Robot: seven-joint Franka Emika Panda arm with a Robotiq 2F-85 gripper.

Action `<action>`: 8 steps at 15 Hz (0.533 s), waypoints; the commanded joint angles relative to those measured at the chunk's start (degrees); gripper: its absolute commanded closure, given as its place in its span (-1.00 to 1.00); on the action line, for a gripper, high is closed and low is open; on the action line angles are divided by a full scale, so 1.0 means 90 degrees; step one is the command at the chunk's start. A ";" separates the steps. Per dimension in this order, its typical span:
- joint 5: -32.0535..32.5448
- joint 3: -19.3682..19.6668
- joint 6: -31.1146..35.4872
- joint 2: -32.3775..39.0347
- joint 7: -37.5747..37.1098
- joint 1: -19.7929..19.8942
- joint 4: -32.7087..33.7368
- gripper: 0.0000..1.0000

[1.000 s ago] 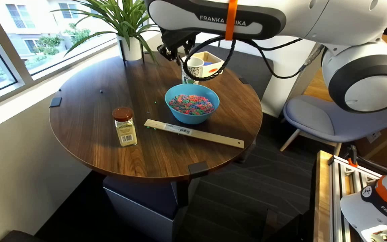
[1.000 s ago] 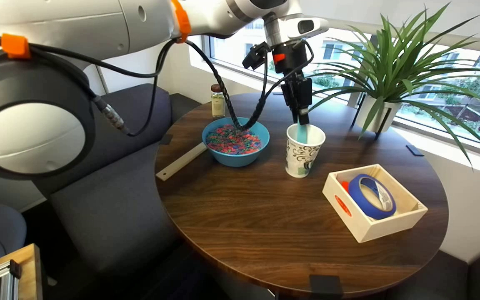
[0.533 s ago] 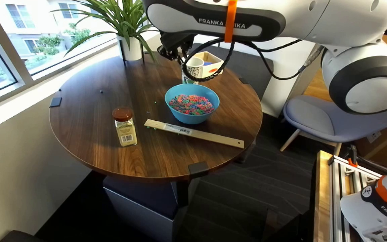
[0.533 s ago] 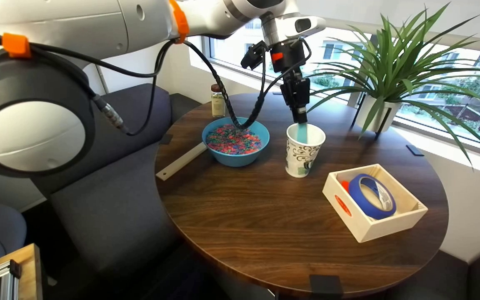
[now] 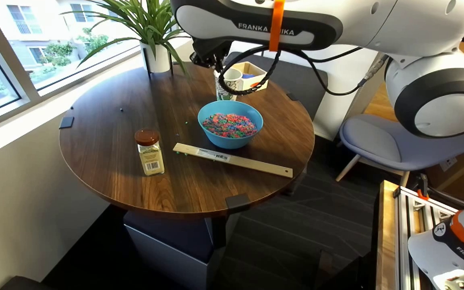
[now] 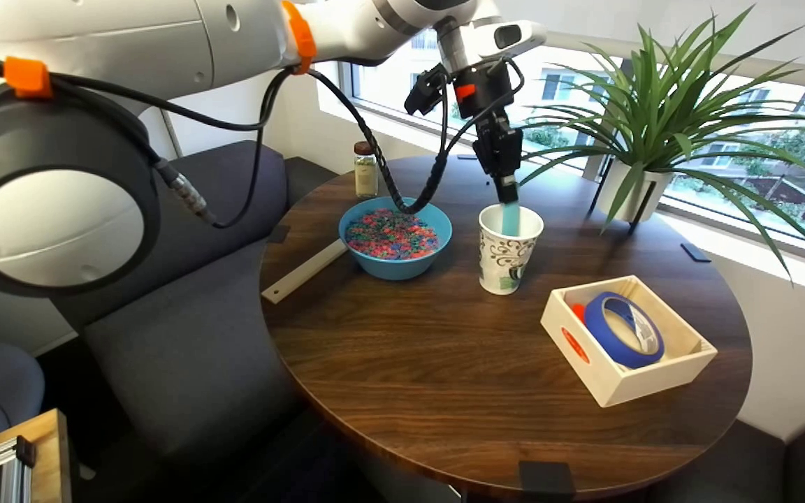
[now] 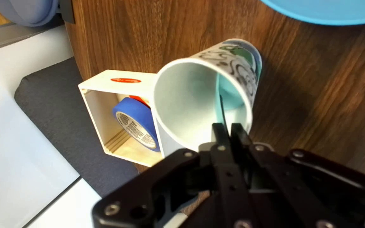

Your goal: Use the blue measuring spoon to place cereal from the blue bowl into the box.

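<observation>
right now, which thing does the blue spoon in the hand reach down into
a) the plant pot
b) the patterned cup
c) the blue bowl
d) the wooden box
b, since in an exterior view the blue spoon runs from the hand down past the rim of the patterned cup.

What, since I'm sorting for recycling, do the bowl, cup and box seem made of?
Bowl: probably plastic, smooth and satin; evenly blue, thin rim.
Cup: likely paper, smooth, coating unclear; thin-walled with printed swirls.
Box: apparently wood, matte; thick-edged, pale tan panels.
</observation>
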State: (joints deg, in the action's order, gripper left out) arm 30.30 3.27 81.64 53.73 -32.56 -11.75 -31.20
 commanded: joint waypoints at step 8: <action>-0.0330 -0.0218 -0.0932 -0.0791 0.0665 -0.0016 0.0348 0.86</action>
State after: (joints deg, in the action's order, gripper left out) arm 29.59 2.59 76.57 49.03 -28.37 -12.71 -28.51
